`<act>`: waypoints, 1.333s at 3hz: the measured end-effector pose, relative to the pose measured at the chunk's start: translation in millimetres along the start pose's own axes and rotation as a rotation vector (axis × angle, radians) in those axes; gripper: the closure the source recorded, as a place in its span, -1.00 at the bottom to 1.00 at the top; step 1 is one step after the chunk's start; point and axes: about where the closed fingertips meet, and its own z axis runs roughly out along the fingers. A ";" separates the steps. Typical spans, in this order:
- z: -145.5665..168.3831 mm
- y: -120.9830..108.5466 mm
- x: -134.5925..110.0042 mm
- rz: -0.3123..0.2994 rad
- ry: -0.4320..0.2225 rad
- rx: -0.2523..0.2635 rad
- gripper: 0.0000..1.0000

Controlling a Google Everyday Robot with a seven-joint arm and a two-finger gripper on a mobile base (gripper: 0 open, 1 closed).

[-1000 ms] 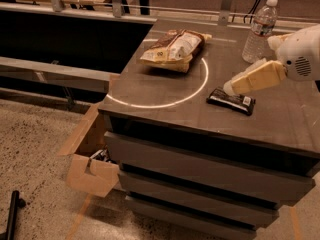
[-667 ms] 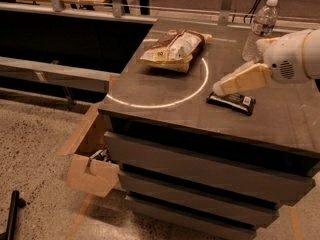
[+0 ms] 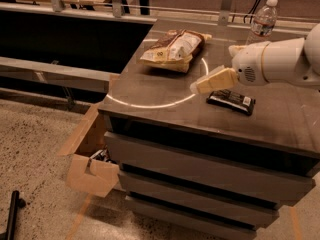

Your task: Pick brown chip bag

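Approach stage: brown chip bag (image 3: 172,49) not yet grasped.
I see the pincer (image 3: 196,86) above the surface (image 3: 150,91) middle, apart from the bag near the far left corner; I cannot tell its opening.

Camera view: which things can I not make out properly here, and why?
Brown chip bag: print too small to read.
Gripper, over the table right of the bag: its arm is cut off by the right edge.
Water bottle: base hidden behind the arm.
Cardboard box on the floor: contents lost in shadow.
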 end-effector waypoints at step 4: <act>119.3 -40.3 -21.9 -0.070 -0.125 0.044 -0.76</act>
